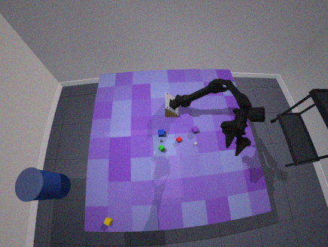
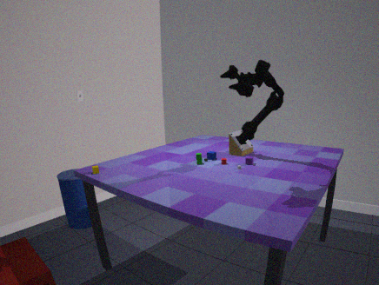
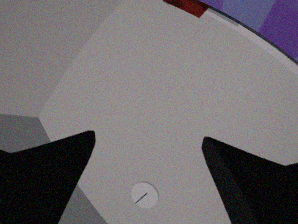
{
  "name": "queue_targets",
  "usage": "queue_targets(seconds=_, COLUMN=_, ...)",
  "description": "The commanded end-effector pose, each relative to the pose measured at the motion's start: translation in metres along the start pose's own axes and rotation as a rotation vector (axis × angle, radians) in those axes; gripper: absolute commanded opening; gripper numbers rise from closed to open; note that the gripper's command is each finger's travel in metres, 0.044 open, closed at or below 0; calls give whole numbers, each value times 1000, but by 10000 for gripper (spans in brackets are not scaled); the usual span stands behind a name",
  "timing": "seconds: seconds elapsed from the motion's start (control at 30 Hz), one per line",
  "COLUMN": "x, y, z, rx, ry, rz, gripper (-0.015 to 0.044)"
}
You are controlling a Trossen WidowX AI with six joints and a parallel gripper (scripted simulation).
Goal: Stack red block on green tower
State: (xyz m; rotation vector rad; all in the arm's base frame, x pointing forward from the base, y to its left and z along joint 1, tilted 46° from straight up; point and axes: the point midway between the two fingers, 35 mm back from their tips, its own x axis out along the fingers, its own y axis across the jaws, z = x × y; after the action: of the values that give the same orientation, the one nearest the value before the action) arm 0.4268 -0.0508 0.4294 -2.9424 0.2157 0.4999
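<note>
The red block lies on the patterned table, a short way from the green tower. The green tower stands upright on the table, taller than it is wide, with nothing on top. My gripper is open and empty. It is raised high above the table and to the side of both the block and the tower. The wrist view shows neither of them, only wall between the spread fingers.
A blue block stands close behind the green tower, with a small dark object between them. A purple block and a small white object are near the red block. A yellow block sits near a far corner.
</note>
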Motion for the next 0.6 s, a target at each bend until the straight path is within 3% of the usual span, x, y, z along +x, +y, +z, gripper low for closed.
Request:
queue_targets(seconds=0.0, x=1, y=0, z=2, rx=8, ry=-7, rz=-2, gripper=426)
queue_targets(seconds=0.3, x=41, y=2, z=116, rx=461, ry=-385, rz=-16, gripper=440)
queue_targets(seconds=0.57, x=47, y=1, z=218, rx=916, ry=-740, rz=114, gripper=440)
